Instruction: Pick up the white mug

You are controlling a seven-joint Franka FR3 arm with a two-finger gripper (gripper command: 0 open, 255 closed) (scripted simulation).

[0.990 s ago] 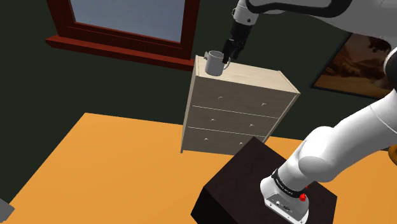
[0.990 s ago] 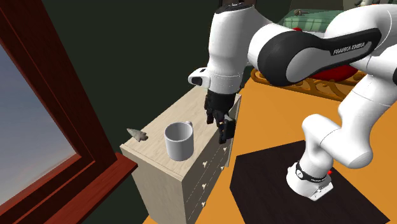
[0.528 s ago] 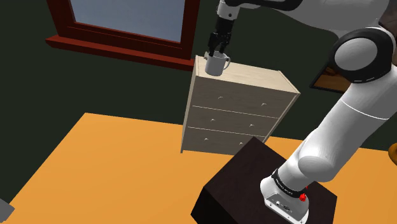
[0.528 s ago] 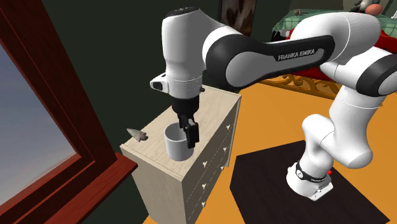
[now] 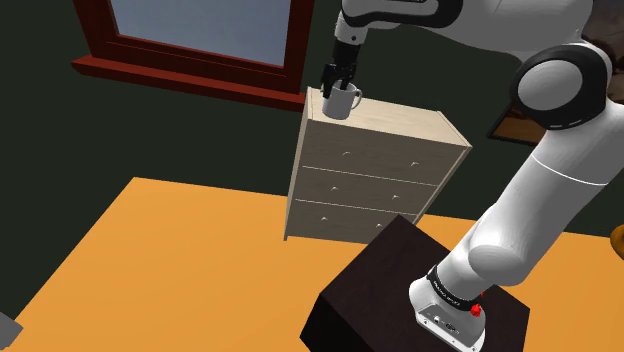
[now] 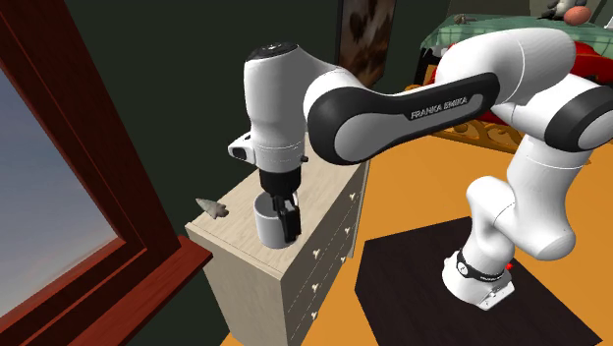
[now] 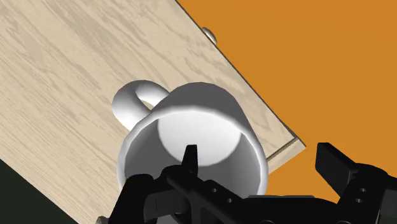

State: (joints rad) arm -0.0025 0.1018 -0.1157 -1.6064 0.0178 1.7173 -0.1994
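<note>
Dim room, orange floor. On the pale wooden dresser (image 5: 400, 125), near its drawer-side edge, white mug (image 5: 340, 100) upright. Gripper (image 7: 257, 156) spread, one finger inside the rim, one outside, opposite the handle (image 7: 130, 102). Probably light, rigid, slippery, chippable; best pinched squarely across that wall.

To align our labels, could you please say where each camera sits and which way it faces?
Shoulder view: beside the dark box stand, looking down at the pale wooden dresser; the white arm shows.
Second exterior view: by the red-framed window, facing the arm across the dresser.
Wrist view: on the hand, looking into the white handled mug; the open black claw shows.
All three share the mug and the dresser top.
</note>
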